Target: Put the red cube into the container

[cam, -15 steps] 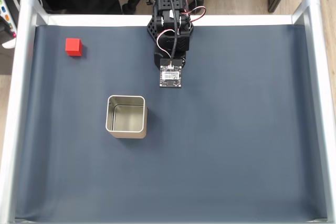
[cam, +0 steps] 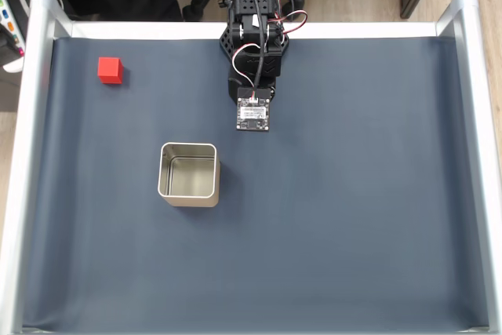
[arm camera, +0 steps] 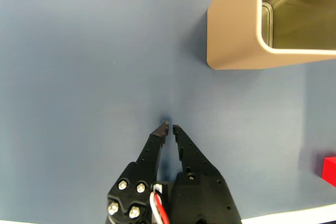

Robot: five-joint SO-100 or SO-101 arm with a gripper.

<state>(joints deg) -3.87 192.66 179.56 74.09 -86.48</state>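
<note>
A dark blue mat [cam: 353,217] covers the work surface, framed by pale metal rails [cam: 31,162], with wooden floor showing beyond the far edge in the fixed view. The arm [cam: 255,45] sits folded at the top centre of the mat, and in the wrist view its gripper [arm camera: 169,127] points down at bare mat with the jaws drawn nearly together, the tips almost meeting and holding nothing. The red cube [cam: 110,70] lies near the mat's upper left corner in the fixed view, well apart from the gripper; the wrist view catches only a sliver of it at the right edge [arm camera: 330,170]. The container [cam: 189,172] stands upright and empty below and to the left of the arm in the fixed view, between neither cube nor gripper in any blocking way. The task looks barely begun: the reach toward the cube is the step in hand. The next move calls for swinging toward the cube, spreading the jaws wide enough to straddle it, and descending squarely over it. Nothing stands in that path; the tin's nearest corner is the only thing to skirt.
</note>
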